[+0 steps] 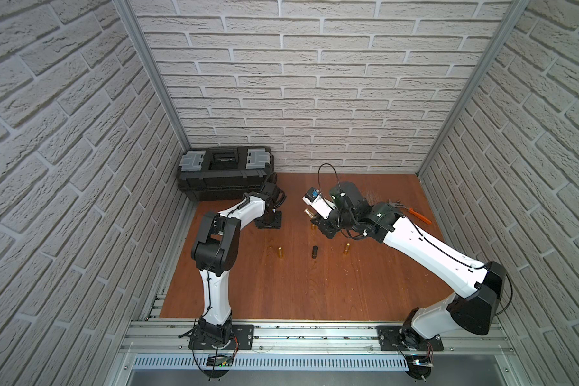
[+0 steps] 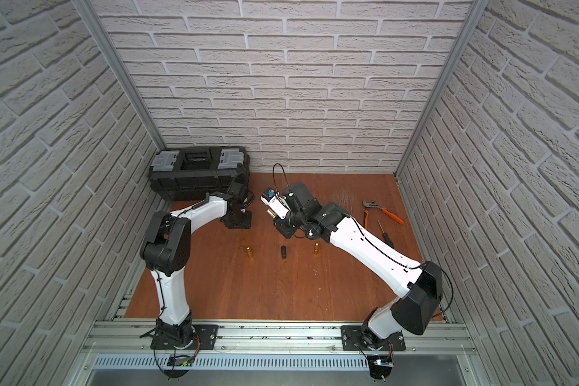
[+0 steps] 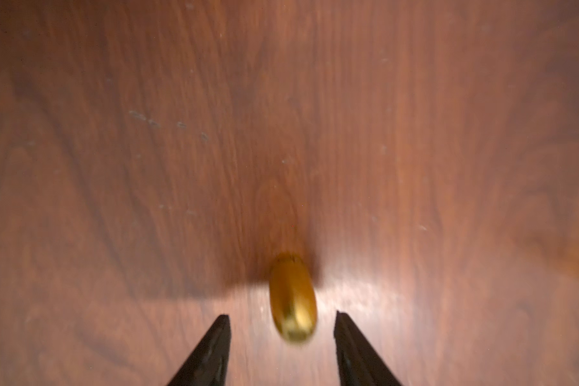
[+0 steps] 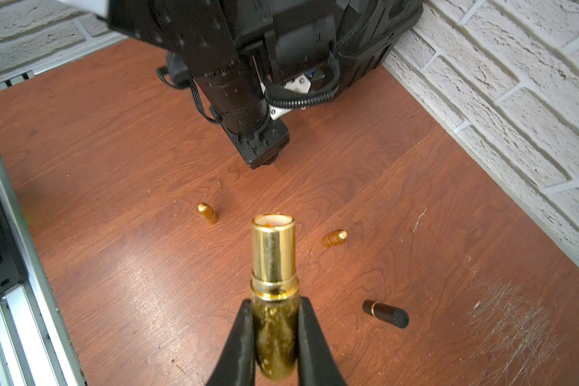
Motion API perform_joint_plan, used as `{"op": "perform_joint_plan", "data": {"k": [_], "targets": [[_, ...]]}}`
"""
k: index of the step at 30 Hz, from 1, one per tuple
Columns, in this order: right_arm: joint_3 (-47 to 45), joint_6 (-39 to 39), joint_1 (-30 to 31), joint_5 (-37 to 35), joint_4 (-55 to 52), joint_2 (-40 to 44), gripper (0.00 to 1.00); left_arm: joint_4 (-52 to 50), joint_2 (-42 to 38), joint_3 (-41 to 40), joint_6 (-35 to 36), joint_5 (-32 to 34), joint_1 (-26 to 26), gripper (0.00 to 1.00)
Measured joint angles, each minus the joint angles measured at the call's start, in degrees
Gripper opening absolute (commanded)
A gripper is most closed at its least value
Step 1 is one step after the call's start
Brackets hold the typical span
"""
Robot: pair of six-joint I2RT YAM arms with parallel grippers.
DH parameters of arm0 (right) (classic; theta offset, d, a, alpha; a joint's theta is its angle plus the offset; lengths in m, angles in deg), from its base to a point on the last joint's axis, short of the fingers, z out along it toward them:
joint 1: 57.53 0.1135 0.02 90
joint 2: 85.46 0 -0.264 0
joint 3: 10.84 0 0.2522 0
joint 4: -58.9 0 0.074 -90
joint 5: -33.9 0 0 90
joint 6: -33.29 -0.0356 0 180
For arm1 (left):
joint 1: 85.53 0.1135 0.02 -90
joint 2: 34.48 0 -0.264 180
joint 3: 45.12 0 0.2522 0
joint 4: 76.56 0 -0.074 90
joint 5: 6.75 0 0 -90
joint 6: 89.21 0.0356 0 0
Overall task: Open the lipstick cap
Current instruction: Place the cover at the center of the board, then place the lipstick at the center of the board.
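Reddish-brown wood-grain table boxed in on three sides by white brick-pattern walls, with aluminium posts running up the two far corners and slotted metal rails along the near edge, carrying both arm bases. Surface glossy enough to throw a bright sheen in the left wrist view, and scuffed with a patch of fine pale scratches close to the back wall. Black toolbox tucked into the far left corner. Orange-handled pliers and a screwdriver lying near the right wall, well apart from the action. Centre stage, held clear above the wood: gold lipstick, cap off and tube mouth open, clamped at its lower body in the right end effector. Opposite, pointing down at the table, the left end effector with fingers spread apart, a blurred gold cap between the tips and touched by neither; contact with the wood impossible to judge through the blur. Set out in a loose row on the table nearer the front, in both top views: a gold piece, a black lipstick and a second gold piece, none touching another.
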State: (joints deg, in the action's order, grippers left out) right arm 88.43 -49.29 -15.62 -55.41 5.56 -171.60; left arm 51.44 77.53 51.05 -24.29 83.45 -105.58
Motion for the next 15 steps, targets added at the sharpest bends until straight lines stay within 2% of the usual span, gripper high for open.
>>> {"op": "perform_joint_plan", "data": {"k": [6, 11, 15], "targets": [[0.0, -0.4, 0.1, 0.0, 0.1, -0.3, 0.03, -4.1, -10.0, 3.5, -0.3, -8.6, 2.7, 0.57], [-0.3, -0.8, 0.2, 0.0, 0.4, -0.5, 0.03, -6.9, -17.2, 5.4, -1.3, -20.2, 6.3, 0.57], [-0.3, -1.0, 0.2, 0.4, 0.9, -1.1, 0.03, -9.3, -20.1, 5.1, -1.8, -28.5, 7.0, 0.59]]}}
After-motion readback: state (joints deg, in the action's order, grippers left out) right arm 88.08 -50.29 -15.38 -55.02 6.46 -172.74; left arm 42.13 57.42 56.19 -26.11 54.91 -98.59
